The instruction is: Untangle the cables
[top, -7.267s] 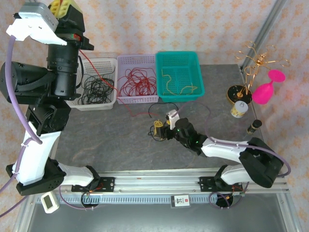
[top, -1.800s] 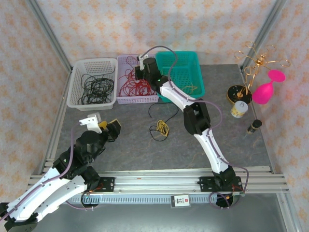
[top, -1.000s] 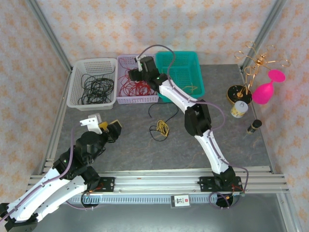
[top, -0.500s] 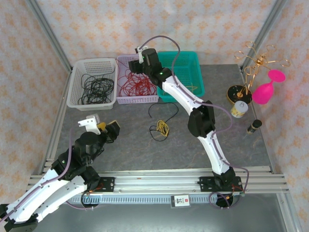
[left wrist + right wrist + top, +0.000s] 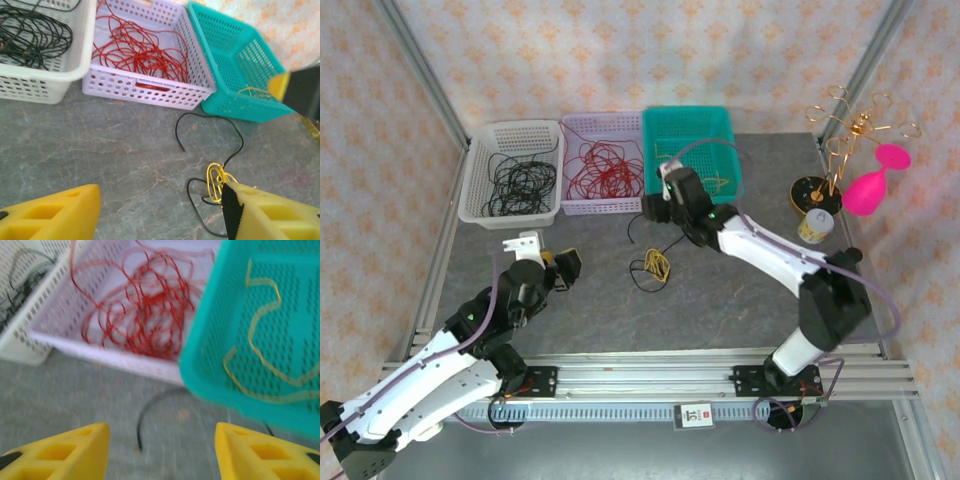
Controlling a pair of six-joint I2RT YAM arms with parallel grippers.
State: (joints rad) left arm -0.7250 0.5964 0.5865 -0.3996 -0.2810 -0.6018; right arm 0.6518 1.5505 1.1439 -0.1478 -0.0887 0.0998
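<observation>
A small tangle of yellow and black cables (image 5: pixel 654 266) lies on the grey table, with a black end (image 5: pixel 638 228) curling toward the baskets. In the left wrist view the yellow loops (image 5: pixel 218 177) sit just ahead of my right-hand finger. My left gripper (image 5: pixel 561 266) (image 5: pixel 160 200) is open and empty, left of the tangle. The right gripper (image 5: pixel 654 206) (image 5: pixel 162 435) hovers open and empty over the black cable end (image 5: pixel 146 416), in front of the lilac and teal baskets.
Three baskets line the back: a white one (image 5: pixel 480 205) with black cables, a lilac one (image 5: pixel 572 205) with red cables, and a teal one (image 5: pixel 732 160) with a yellow cable. At the right stand a gold wire stand (image 5: pixel 855 130), a pink glass (image 5: pixel 873 185), a jar (image 5: pixel 815 226) and a small bottle (image 5: pixel 845 262).
The right arm has drawn back from over the lilac basket and come down in front of the baskets, its jaws somewhat narrower. The left gripper has edged toward the tangle.
</observation>
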